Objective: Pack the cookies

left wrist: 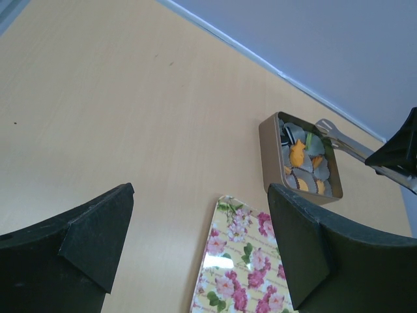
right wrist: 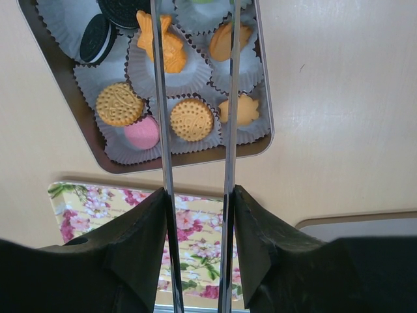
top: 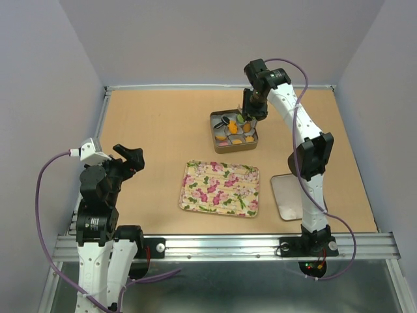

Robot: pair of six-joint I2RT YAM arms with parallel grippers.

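The cookies [top: 232, 127] lie in white paper cups inside a small metal tin [top: 234, 149]. The right wrist view shows a black sandwich cookie [right wrist: 98, 38], an orange fish-shaped one [right wrist: 174, 55], round yellow ones [right wrist: 119, 104], a pink one [right wrist: 141, 133] and a flower-shaped one [right wrist: 242, 109]. My right gripper [right wrist: 199, 195] is shut on metal tongs [right wrist: 163, 130] that reach over the tin [right wrist: 195, 158]. The tong tips are cut off at the top edge. My left gripper [left wrist: 201, 195] is open and empty, raised at the near left [top: 130, 158].
A floral tray [top: 221, 189] lies in front of the tin, with no cookies on it. It also shows in the left wrist view [left wrist: 241, 267]. The tin's lid [top: 287, 195] lies flat by the right arm. Grey walls enclose the table.
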